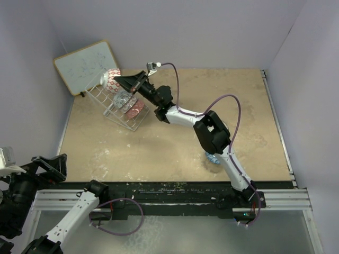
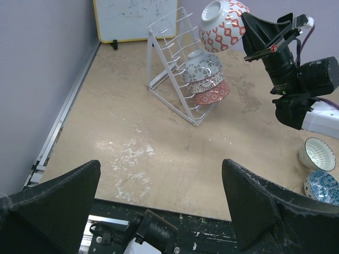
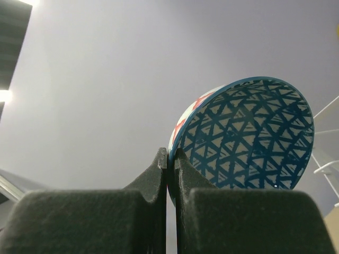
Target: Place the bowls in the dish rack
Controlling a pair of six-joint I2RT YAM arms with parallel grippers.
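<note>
My right gripper (image 3: 171, 156) is shut on the rim of a bowl (image 3: 249, 137) with a blue triangle pattern inside and red marks on its white outside. It holds this bowl (image 1: 111, 78) tilted above the top end of the white wire dish rack (image 1: 108, 112). In the left wrist view the held bowl (image 2: 222, 24) hangs above the rack (image 2: 169, 58), which holds three bowls on edge: a grey one (image 2: 204, 64), a pale one (image 2: 207, 83) and a red one (image 2: 213, 95). My left gripper (image 2: 159, 206) is open and empty at the near table edge.
A cream-white bowl (image 2: 317, 153) and a blue bowl (image 2: 322, 186) sit on the table at the near right, partly under the right arm (image 1: 212, 132). A wood-framed whiteboard (image 1: 87, 66) leans at the back left corner behind the rack. Purple walls enclose the table.
</note>
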